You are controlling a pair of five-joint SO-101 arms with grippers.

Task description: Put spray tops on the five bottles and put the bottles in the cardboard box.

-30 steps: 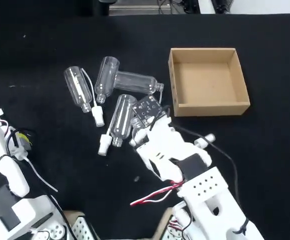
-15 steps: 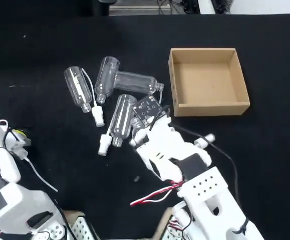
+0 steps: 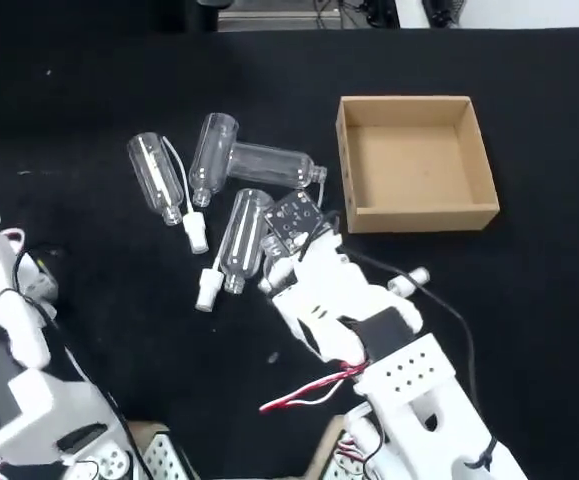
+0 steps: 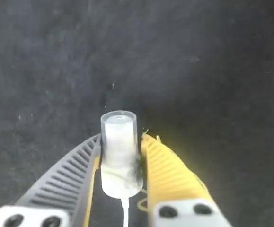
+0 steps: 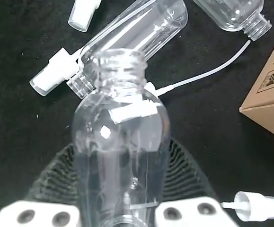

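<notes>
1. I am clamping my left gripper (image 4: 121, 144) shut on a spray top (image 4: 119, 126), low at the left edge of the high view. Its thin tube (image 4: 125, 213) is trailing back between the fingers.
2. I am holding a bottle (image 5: 120, 123) by its body in my closed right gripper (image 5: 121, 163), just below centre of the high view, with its open neck pointing at the pile (image 3: 212, 155).
3. The bottle is looking light, clear and smooth, so I am expecting it to flex or slip under a hard squeeze; mid-body seems the safest hold. The spray top is small and stiff, but its tube is bendy and will need steering into the neck.
4. The pile is lying touching and crossed, upper left of centre, with the box (image 3: 417, 216) at the upper right. A loose top (image 3: 409, 278) is lying just beside my right arm. The bare table (image 3: 169, 340) between my arms is offering the most room for joining the parts.
</notes>
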